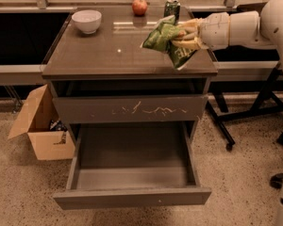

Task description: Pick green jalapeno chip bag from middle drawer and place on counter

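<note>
Presently the green jalapeno chip bag is held clamped in the jaws of the gripper, which reaches in from the right above the right side of the desk. The bag is seen on the left of the jaws, so that most of it is already carried over the glossy top. Its long axis is tilted, running from an upper left corner down to a lower right corner that hangs close to the right edge of the desk. Whether that low corner touches the surface cannot be told.

The middle drawer is pulled out at the near side below and nothing is seen inside it, so the picking is judged to be done and only the placing is left. For that, a downward move is called for, and perhaps a small shift to the left, since the bag hangs near the edge and could slide off when let go. Just beyond the bag the green soda can stands, with the apple and the bowl farther to the left; open space is offered on the near left part of the top.
</note>
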`<action>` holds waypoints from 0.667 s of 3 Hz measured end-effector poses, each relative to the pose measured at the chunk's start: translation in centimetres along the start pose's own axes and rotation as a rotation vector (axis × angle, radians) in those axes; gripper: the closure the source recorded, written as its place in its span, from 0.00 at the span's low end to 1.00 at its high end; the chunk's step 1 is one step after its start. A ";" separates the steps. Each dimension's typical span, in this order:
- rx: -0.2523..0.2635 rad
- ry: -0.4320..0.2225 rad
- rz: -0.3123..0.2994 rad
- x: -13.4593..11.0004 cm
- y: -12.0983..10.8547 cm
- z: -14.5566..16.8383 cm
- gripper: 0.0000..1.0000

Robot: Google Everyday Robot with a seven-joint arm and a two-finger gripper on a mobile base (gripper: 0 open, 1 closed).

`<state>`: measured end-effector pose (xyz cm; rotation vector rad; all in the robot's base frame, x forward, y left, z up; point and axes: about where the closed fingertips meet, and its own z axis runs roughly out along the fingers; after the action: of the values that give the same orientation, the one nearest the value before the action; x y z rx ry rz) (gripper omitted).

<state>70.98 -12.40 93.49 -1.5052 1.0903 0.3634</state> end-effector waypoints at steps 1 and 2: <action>0.037 0.038 0.051 2.0 -3.1 1.1 1.00; 0.052 0.070 0.094 3.6 -4.8 2.3 0.84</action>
<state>77.41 -12.43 93.12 -1.4329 1.2200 0.3466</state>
